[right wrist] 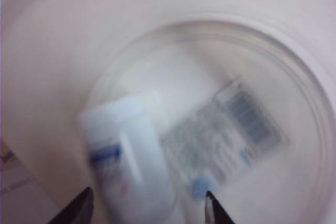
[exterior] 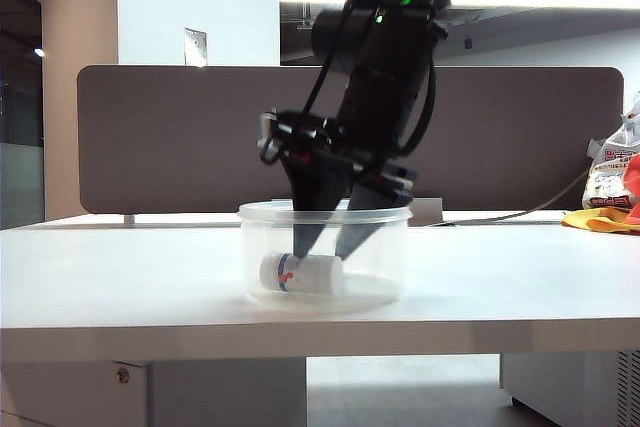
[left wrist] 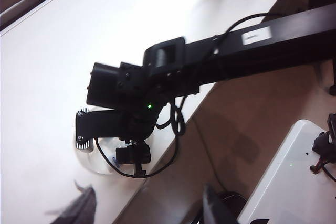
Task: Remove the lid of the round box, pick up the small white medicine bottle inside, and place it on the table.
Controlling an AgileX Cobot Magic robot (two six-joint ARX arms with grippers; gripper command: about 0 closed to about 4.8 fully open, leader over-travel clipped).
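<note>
Black and tapered, the two fingers of my right end effector [exterior: 328,239] stand apart inside the clear, colourless round plastic tub [exterior: 390,247], open and holding nothing, tips pointing down at the small white cylindrical medicine bottle with the bluish label mark [exterior: 300,273]. In the right wrist view the bottle [right wrist: 128,156] lies on its side on the tub floor between my fingertips [right wrist: 210,203], nearer one finger than the other and slightly askew to the line between them.

To do this grasp well, I judge I should centre the gap over the bottle's body, sink until both tips pass its widest part, then close across its width, not its length, so it cannot roll or squirt out against the tub wall. A slow close seems wise; the bottle looks light and smooth.

The tub stands uncovered on the large flat white bench [exterior: 120,277], near its front edge; I see no lid in any view.

My left end effector [left wrist: 147,208] hangs well above, looking down on the right arm and the tub [left wrist: 86,156], its fingers spread and empty.
</note>
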